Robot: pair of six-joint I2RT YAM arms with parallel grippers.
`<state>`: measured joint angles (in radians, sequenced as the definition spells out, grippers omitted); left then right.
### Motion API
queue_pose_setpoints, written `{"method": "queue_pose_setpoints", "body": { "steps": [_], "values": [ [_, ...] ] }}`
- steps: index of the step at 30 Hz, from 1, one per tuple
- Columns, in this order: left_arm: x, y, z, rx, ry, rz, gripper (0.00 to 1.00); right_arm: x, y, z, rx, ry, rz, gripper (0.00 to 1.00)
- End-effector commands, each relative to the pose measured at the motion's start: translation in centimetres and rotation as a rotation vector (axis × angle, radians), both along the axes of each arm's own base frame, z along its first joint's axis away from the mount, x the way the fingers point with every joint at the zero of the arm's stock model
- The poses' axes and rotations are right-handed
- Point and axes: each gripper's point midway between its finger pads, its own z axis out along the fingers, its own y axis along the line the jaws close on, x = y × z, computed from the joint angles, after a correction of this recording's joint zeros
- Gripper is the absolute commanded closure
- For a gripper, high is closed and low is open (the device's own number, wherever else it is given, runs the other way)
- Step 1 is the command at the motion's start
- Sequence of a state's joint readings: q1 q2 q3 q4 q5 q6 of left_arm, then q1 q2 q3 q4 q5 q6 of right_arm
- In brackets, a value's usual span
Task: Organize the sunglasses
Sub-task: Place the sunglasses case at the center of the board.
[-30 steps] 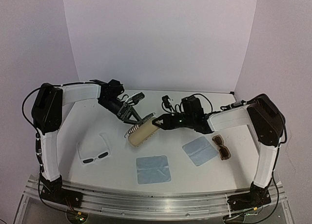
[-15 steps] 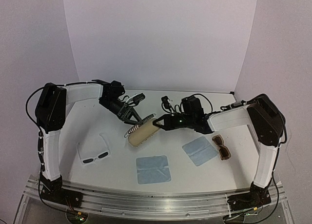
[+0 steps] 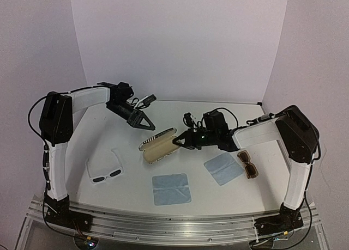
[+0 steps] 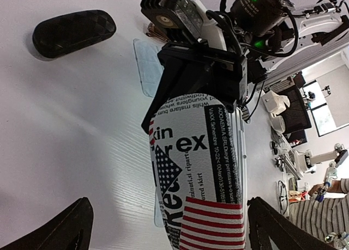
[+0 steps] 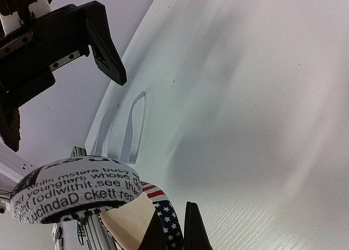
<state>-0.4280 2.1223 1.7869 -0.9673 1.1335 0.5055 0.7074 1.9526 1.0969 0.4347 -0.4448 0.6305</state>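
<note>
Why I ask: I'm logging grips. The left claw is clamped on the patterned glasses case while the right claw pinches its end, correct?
Not quite. The left claw stands open, apart from the patterned glasses case, as the top view shows. The right claw does pinch its end.

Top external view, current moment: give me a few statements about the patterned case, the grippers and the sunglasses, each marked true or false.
1. The patterned case lies open. True.
2. The left gripper is clamped on the case. False: it is open and apart from the case.
3. The right gripper is shut on the case's end. True.
4. The white sunglasses sit inside the case. False: they lie outside it, on the left arm's side.
5. The brown sunglasses lie beside a blue cloth. True.
</note>
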Motion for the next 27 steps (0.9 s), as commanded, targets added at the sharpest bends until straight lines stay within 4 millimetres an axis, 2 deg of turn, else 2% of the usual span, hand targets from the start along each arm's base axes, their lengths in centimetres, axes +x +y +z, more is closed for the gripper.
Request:
{"method": "queue_pose_setpoints", "body": {
  "steps": [1,6,10,12,16,21,27],
  "values": [
    [1.6,-0.1,2.7,-0.018,-0.186,0.006,0.02,1.7,-0.2,0.0,0.025,0.111,-0.137,1.0],
    [4.4,0.6,2.8,0.061,-0.324,0.159,0.03,4.7,-0.6,-3.6,-0.002,0.221,-0.333,1.0],
    [6.1,1.5,3.4,0.12,-0.357,0.286,0.04,7.2,-0.6,-4.9,-0.027,0.186,-0.423,1.0],
    [6.0,1.9,3.5,0.13,-0.366,0.305,0.04,7.9,-0.8,-5.3,-0.038,0.176,-0.454,1.0],
    [5.4,2.6,2.2,0.165,-0.351,0.31,0.04,8.2,-1.1,-6.8,-0.058,0.19,-0.486,0.99],
    [4.6,3.0,0.2,0.195,-0.318,0.311,0.04,7.6,-1.9,-8.6,-0.085,0.232,-0.519,0.83],
    [3.8,3.0,-0.2,0.184,-0.289,0.288,0.05,6.8,-3.2,-8.4,-0.14,0.212,-0.547,0.68]
  ]
}}
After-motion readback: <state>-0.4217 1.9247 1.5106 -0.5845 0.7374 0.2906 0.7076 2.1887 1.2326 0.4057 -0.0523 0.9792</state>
